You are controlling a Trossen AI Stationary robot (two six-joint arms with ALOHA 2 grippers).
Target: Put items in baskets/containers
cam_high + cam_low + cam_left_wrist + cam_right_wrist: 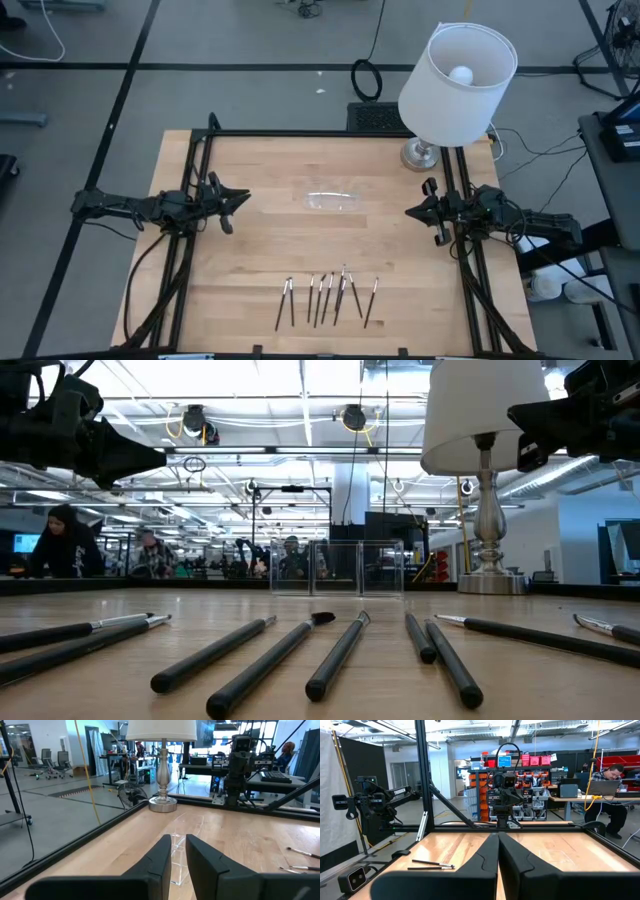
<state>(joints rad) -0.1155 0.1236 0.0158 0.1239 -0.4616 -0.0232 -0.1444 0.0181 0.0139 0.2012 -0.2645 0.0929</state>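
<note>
The pale wooden tabletop (250, 250) carries an empty clear plastic divided box at centre frame. Nine thin dark metal-tipped brushes (328, 298) lie lower centre, none binned. Left gripper (238, 201) mid-left, fingers slightly apart, empty; right gripper (413, 212) mid-right, fingers closed, empty.

Robotics lab in an open-plan industrial office: black-framed wooden table (250, 250), exposed ceiling ducts and strip lights (300, 420), people at desks with monitors (607, 782), parts shelving with red bins (530, 762), office chairs (55, 760), floor cables.
</note>
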